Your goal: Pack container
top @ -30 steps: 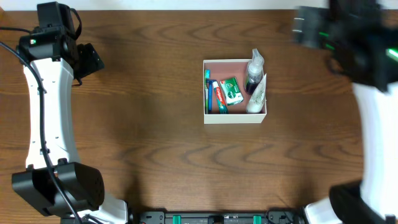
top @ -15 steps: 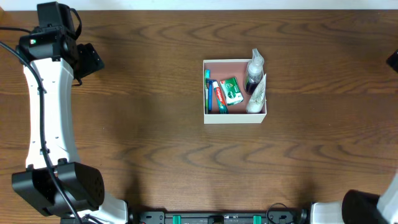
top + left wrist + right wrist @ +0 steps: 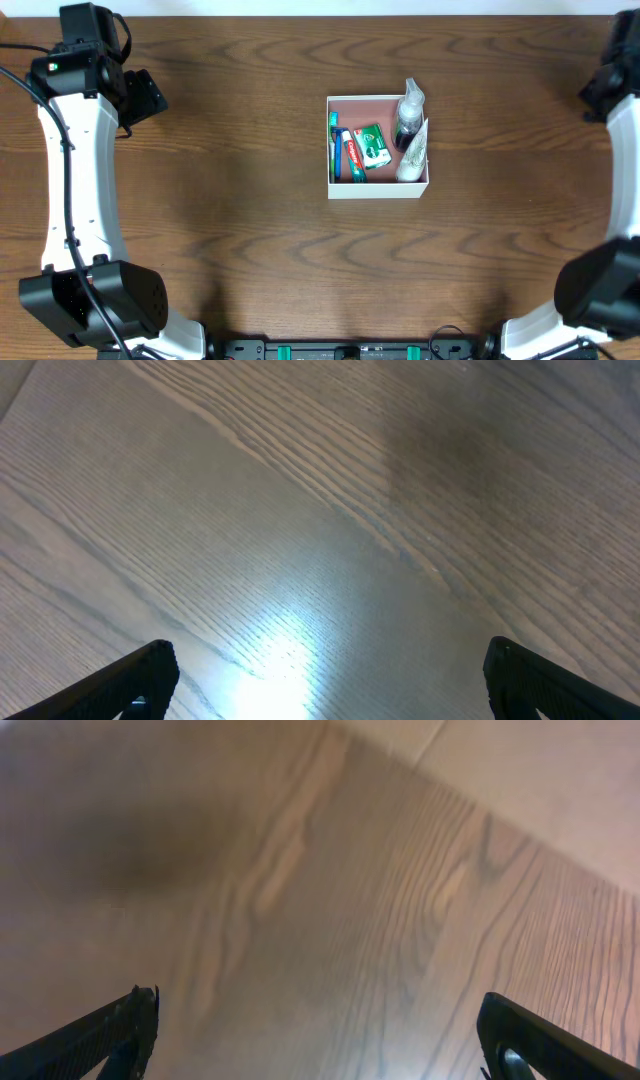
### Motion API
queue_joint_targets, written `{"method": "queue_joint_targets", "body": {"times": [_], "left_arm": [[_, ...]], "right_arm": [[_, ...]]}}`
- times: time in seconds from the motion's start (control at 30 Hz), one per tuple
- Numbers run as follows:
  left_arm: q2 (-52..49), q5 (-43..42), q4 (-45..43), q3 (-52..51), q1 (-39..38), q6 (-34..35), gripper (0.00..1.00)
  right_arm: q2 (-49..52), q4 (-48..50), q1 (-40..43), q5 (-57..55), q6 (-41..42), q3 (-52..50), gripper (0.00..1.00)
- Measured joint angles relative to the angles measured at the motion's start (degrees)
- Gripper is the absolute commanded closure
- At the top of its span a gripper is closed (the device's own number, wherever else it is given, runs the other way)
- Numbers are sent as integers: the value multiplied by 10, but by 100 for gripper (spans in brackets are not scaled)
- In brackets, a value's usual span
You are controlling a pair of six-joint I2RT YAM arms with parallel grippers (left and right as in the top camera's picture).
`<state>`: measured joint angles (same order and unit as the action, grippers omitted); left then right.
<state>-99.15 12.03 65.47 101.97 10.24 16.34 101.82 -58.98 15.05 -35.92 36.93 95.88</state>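
The container (image 3: 377, 190), a square white-walled box with a pink-brown floor, sits right of the table's middle in the overhead view. It holds a toothbrush (image 3: 334, 147), a toothpaste tube (image 3: 350, 154), a green packet (image 3: 372, 146), a clear bottle (image 3: 408, 113) and a white pouch (image 3: 414, 155). My left gripper (image 3: 325, 678) is open and empty over bare wood at the far left; its arm (image 3: 75, 130) shows overhead. My right gripper (image 3: 320, 1038) is open and empty at the far right near the table's back edge; its arm (image 3: 620, 120) shows overhead.
The wooden table (image 3: 240, 230) spreads around the container. A pale surface (image 3: 540, 780) lies beyond the table's edge in the right wrist view. The arm bases stand at the front corners.
The right arm has swung from the space well right of the container to the far right edge of the table. The left arm and the container's contents have not moved.
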Motion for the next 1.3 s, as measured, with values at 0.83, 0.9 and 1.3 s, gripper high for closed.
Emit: {"method": "queue_joint_targets", "body": {"times": [0.83, 0.9, 1.3], "left_arm": [[0, 0, 0, 0, 0, 0, 2], [0, 0, 0, 0, 0, 0, 2], [0, 0, 0, 0, 0, 0, 2]], "right_arm": [[66, 1, 0, 146, 0, -110, 1], [66, 1, 0, 146, 0, -110, 1], [66, 1, 0, 147, 0, -110, 1]]}}
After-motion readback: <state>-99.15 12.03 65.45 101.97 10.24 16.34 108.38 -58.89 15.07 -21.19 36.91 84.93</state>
